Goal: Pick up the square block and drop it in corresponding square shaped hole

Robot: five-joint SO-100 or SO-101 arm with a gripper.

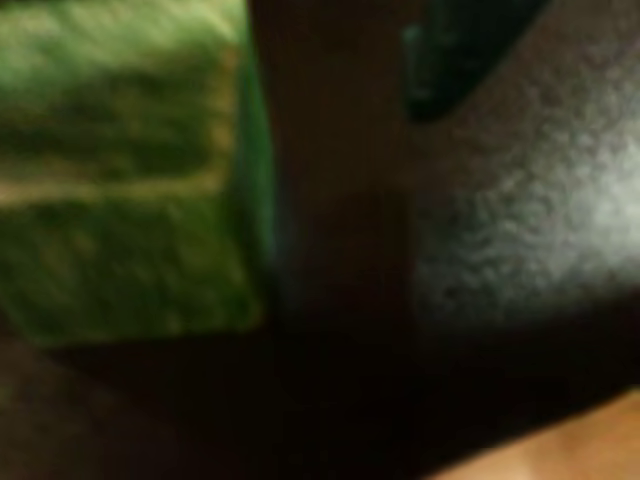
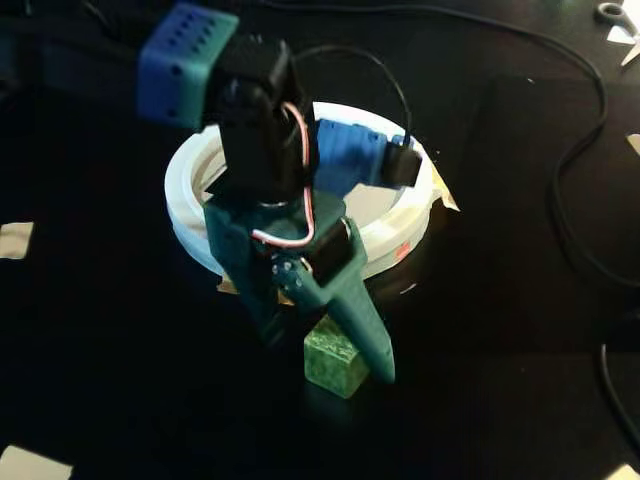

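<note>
The square block (image 2: 334, 366), a mottled green cube, rests on the black table just in front of the white ring (image 2: 186, 205). My gripper (image 2: 328, 356) points down over the block and is open. Its long teal finger (image 2: 364, 328) lies against the block's right side, while the other finger (image 2: 262, 318) stands apart on the left. In the wrist view the block (image 1: 120, 170) fills the left half, blurred and very close, with a dark gap beside it. The arm covers most of the round panel, so the square shaped hole is hidden.
Black cables (image 2: 570, 200) run over the table at the right and back. Scissors (image 2: 617, 14) lie at the top right corner. Pale tape patches (image 2: 14, 240) mark the left edge and bottom left corner (image 2: 32, 464). The textured black mat (image 1: 540, 200) shows in the wrist view.
</note>
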